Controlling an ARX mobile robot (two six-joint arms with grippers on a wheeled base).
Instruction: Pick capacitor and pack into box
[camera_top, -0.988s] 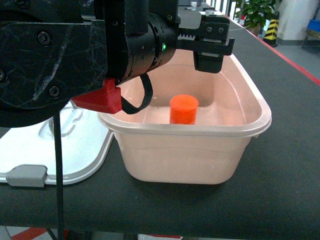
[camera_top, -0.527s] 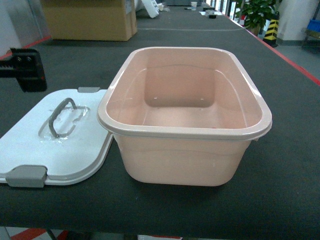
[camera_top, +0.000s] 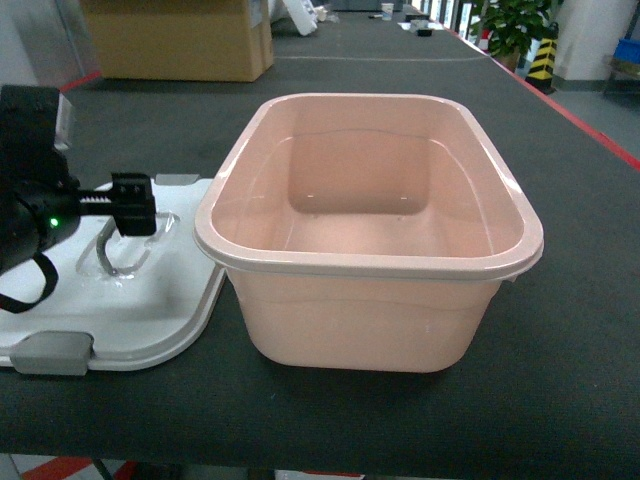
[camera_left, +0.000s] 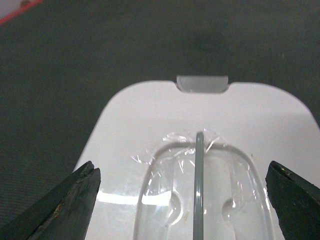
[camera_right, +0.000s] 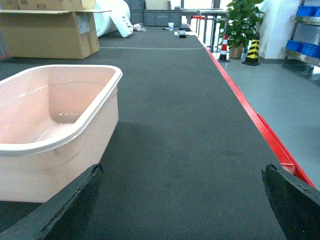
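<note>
Dark table (camera_top: 580, 250), red edge; carton (camera_top: 175, 40), plant (camera_right: 240, 20) behind.

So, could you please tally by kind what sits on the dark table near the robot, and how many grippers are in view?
Pink box: 1
White lid: 1
Cardboard carton: 1
Grippers, the left gripper and the right gripper: 2
Total: 5
</note>
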